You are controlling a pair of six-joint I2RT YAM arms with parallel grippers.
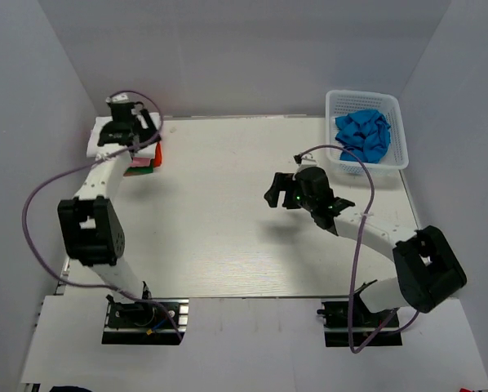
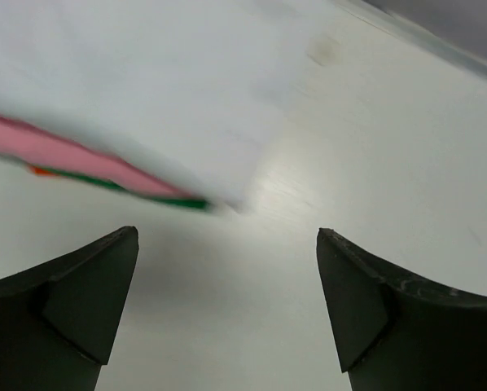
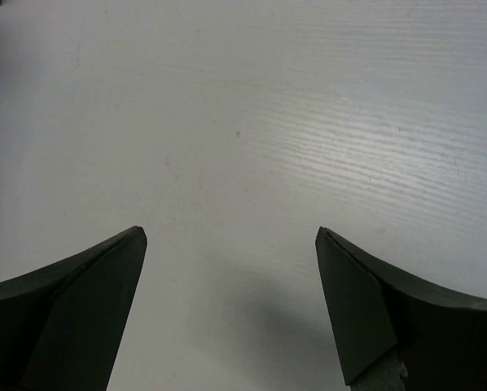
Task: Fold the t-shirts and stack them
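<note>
**Top view.** The table (image 1: 219, 212) carries a stack of folded shirts at 10 o'clock and a white mesh basket (image 1: 401, 140) at 2 o'clock.

**Stack.** The large white t-shirt (image 2: 146, 90) lies on top. Under it you see the edges of the pink t-shirt (image 2: 64, 155), the orange-red t-shirt (image 1: 139, 162) and the green t-shirt (image 2: 182, 202).

**Basket.** The blue t-shirt (image 1: 363, 135) lies crumpled inside.

**Tools.** Your left gripper (image 2: 227, 236) hangs by the stack with its jaws spread wide, holding nothing. The stack's corner lies at 11 o'clock from its fingertips. Your right gripper (image 3: 231, 236), near the table's centre, is equally spread over bare tabletop, well apart from every shirt.
</note>
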